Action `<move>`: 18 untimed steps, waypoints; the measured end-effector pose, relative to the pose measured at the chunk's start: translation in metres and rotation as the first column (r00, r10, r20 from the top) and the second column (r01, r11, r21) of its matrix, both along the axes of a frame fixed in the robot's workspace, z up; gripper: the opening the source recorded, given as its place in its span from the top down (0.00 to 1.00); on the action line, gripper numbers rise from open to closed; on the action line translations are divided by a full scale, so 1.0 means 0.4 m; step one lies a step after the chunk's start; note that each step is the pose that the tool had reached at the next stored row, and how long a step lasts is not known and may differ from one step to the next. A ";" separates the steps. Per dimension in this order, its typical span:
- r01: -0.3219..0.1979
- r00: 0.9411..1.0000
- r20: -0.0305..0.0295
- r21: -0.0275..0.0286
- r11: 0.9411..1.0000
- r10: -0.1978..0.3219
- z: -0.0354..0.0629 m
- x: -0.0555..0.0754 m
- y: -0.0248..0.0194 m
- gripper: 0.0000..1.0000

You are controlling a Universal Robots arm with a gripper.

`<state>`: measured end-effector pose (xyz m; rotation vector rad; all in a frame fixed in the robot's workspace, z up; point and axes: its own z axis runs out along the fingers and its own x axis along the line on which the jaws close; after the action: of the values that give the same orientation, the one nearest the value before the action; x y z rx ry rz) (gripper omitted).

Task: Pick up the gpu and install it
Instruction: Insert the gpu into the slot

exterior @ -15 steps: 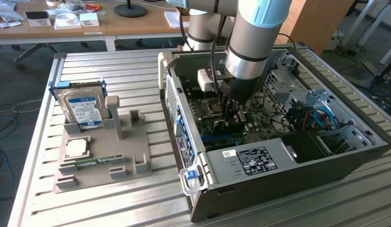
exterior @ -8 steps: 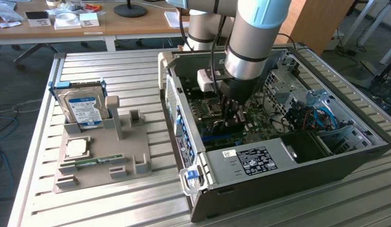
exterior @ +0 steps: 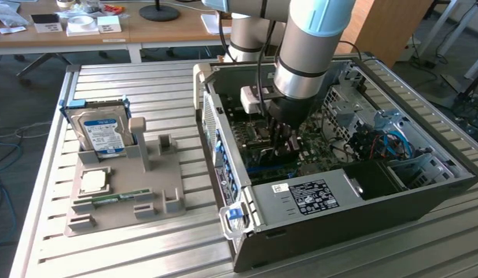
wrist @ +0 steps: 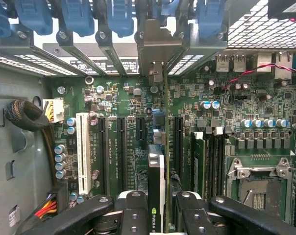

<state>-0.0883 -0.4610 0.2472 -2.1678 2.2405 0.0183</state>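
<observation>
**GPU held edge-on over the motherboard**

A slatted metal table (exterior: 131,255) carries an open computer case (exterior: 363,214) lying on its side, with wooden desks behind it. The arm reaches down into the case, and the gripper (exterior: 284,145) sits low over the motherboard (wrist: 123,98); in the exterior view its fingertips are lost among dark components. From the wrist, the two black fingers (wrist: 133,215) stand narrow, clamped on the gpu (wrist: 157,196), which is seen edge-on: a thin green board with a black cooler face, its lower part cut off by the frame. Its metal bracket (wrist: 155,49) reaches the rear slot openings under the blue clips (wrist: 121,17). Whether the card's edge is seated in a slot cannot be made out. To the exterior view's left, a grey holder tray (exterior: 123,202) keeps a hard drive (exterior: 100,130) upright, a processor (exterior: 94,180) and a RAM stick (exterior: 111,198).
</observation>
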 end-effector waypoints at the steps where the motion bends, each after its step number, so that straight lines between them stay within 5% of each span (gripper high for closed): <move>1: 0.000 1.000 0.000 0.000 1.000 0.000 0.000 0.000 0.000 0.73; 18: 0.000 1.000 0.000 0.000 1.000 0.000 -0.006 -0.005 0.000 0.73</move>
<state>-0.0904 -0.4610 0.2448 -2.1678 2.2405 0.0180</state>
